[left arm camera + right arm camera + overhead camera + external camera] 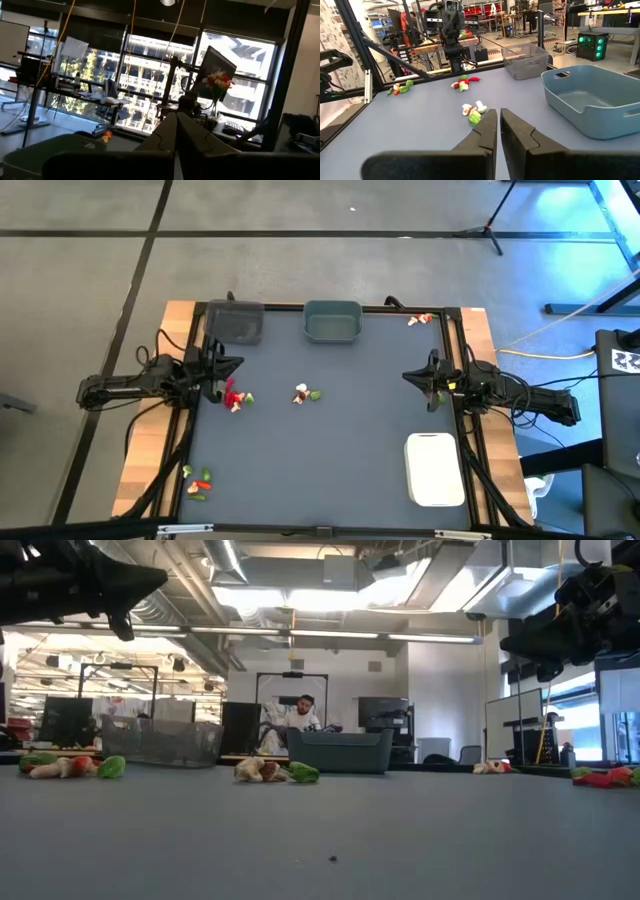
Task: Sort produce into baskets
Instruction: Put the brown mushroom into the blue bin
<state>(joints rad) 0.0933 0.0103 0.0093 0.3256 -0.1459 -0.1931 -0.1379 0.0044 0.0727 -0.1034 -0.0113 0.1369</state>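
Toy food lies in small bunches on the grey counter [330, 450]. One bunch [307, 394] sits near the middle, with a tan piece and a green piece touching. A red and tan bunch [235, 398] lies just beside the left gripper [236, 363]. A third bunch [198, 482], green and red, is in the near left corner. A fourth bunch [421, 320] is in the far right corner. The dark bin [236, 323] stands at the far edge on the left, and the teal bin [333, 322] stands next to it, at the middle of that edge. The white tray [435, 469] lies near the right edge, close to the front. I cannot see any food inside the bins or the tray. The left gripper hangs above the counter at the left side, pinched tight and holding nothing. The right gripper [410, 375] hangs above the right side, its fingers [485, 131] almost together, also holding nothing. In the low view a person [297, 722] sits in the room far behind the counter.
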